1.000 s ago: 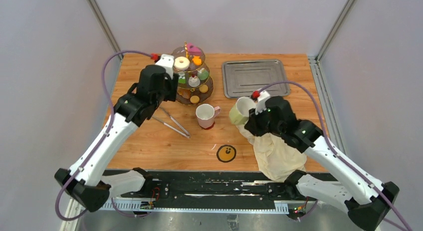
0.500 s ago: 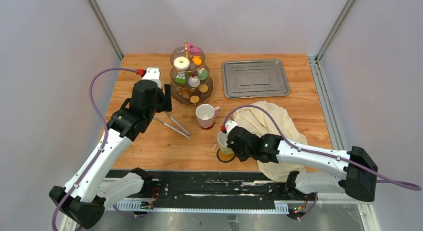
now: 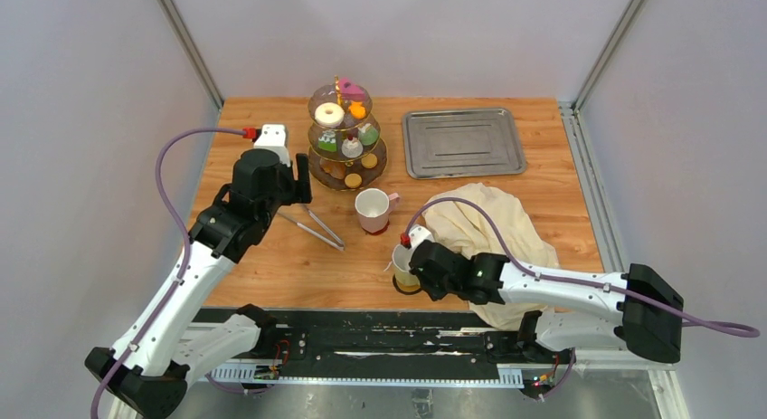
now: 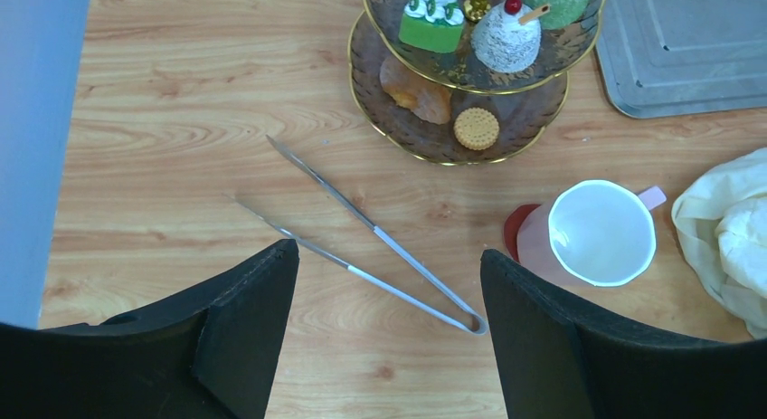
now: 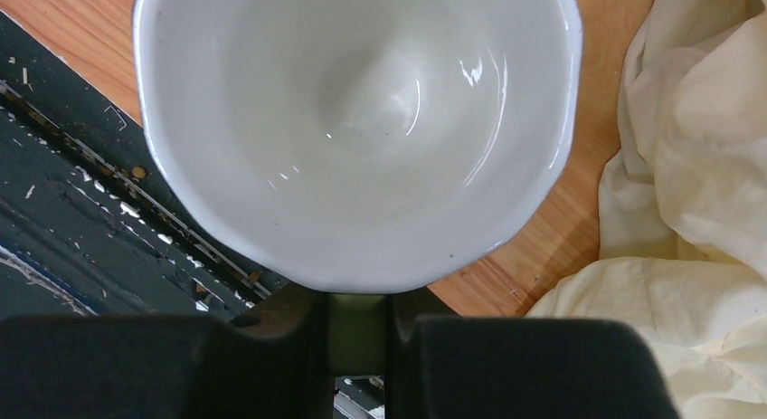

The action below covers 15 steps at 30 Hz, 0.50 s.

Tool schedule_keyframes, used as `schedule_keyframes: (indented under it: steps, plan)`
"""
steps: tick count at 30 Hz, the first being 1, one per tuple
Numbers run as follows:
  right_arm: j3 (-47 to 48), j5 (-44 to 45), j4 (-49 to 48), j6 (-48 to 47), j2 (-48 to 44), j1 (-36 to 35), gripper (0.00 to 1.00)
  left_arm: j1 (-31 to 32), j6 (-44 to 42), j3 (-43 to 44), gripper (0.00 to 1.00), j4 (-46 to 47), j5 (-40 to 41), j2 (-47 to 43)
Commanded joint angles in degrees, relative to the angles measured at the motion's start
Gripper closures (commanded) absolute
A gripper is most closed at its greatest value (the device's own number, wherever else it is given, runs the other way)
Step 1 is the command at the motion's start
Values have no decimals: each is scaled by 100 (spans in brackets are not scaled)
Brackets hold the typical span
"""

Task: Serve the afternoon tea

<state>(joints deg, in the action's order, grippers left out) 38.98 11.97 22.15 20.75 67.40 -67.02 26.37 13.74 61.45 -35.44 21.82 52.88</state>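
Pale-green mug is upright at the near edge of the table beside the cream cloth, its handle clamped in the right gripper. Left gripper hangs with jaws apart above the tongs, near the pink mug and the cake-laden glass stand

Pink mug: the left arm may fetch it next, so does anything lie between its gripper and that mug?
Yes: the steel tongs lie flat between the open left gripper and the pink mug, their joined end nearest the mug.

Overhead, 2 downward wrists; mug in the right gripper
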Motion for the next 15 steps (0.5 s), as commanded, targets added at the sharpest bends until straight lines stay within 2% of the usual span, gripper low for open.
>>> schedule_keyframes:
  steps: [1,15]
  plan:
    - [-142,160,-392,221,-102,-93,99,-27,63,-101,22,335,-136,22]
    - [-376,136,-157,287,-474,-161,99,-27,15,-67,21,358,-159,167]
